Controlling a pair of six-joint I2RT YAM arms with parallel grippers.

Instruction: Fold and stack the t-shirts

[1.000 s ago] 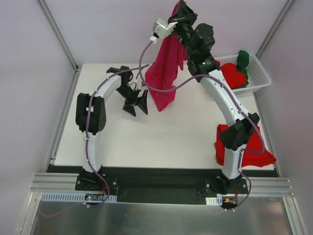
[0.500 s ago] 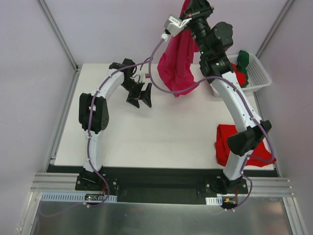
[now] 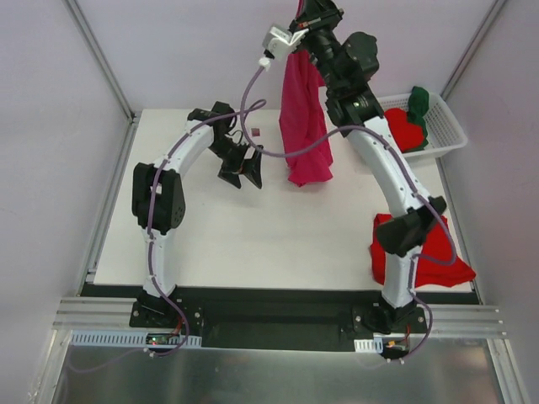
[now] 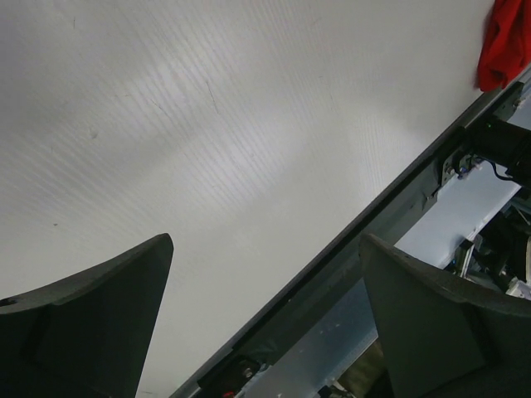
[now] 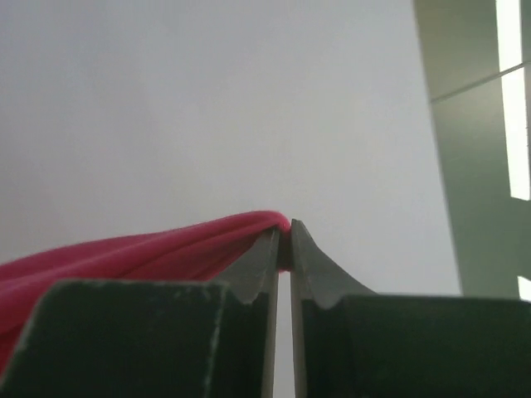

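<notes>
A magenta-pink t-shirt (image 3: 303,126) hangs high over the far middle of the table, pinched at its top by my right gripper (image 3: 305,12), which is shut on it. In the right wrist view the pink cloth (image 5: 158,249) bunches out to the left of the closed tips of that gripper (image 5: 283,234). My left gripper (image 3: 242,173) hovers open just left of the shirt's lower hem, with nothing between its fingers (image 4: 99,323). A bright red t-shirt (image 3: 421,257) lies bunched at the table's near right corner. More red (image 3: 402,128) and dark green (image 3: 418,103) shirts sit in the basket.
A white slotted basket (image 3: 450,135) stands at the far right corner of the table (image 3: 253,244). A small dark object (image 3: 255,132) lies on the table behind the left gripper. Metal frame posts rise at the back corners.
The right arm swung the hanging pink shirt right, then back left, and the cloth now hangs straighter and longer. The left gripper shifted slightly right and stays open.
</notes>
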